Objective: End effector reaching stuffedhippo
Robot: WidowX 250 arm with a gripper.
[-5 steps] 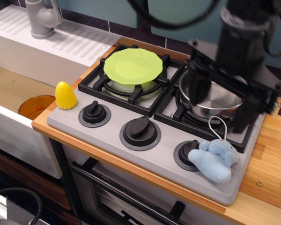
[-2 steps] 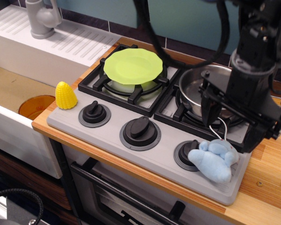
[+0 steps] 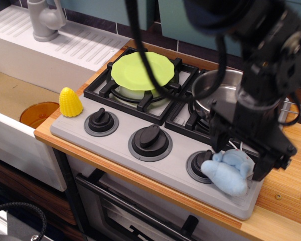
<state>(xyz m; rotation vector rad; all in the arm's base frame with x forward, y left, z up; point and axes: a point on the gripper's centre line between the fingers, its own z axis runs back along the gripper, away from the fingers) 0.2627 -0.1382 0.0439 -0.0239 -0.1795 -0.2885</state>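
The stuffedhippo [image 3: 227,171] is a small light blue plush lying on the front right corner of the grey toy stove [image 3: 155,165], next to the right knob. My end effector, the black gripper [image 3: 240,151], hangs directly over it. One finger [image 3: 216,139] is at the hippo's left and the other [image 3: 261,165] at its right, so the jaws stand open astride the plush. The fingertips are below the hippo's top. Its white loop string is mostly hidden behind the gripper.
A silver pot [image 3: 215,93] sits on the right burner behind the gripper. A green plate [image 3: 142,70] lies on the left burner. A yellow toy corn [image 3: 70,102] stands at the stove's left corner. Black knobs [image 3: 150,140] line the front. A sink [image 3: 20,95] and grey faucet [image 3: 44,19] are left.
The gripper has moved almost straight down, from above the hippo to straddling it. The hippo has not moved.
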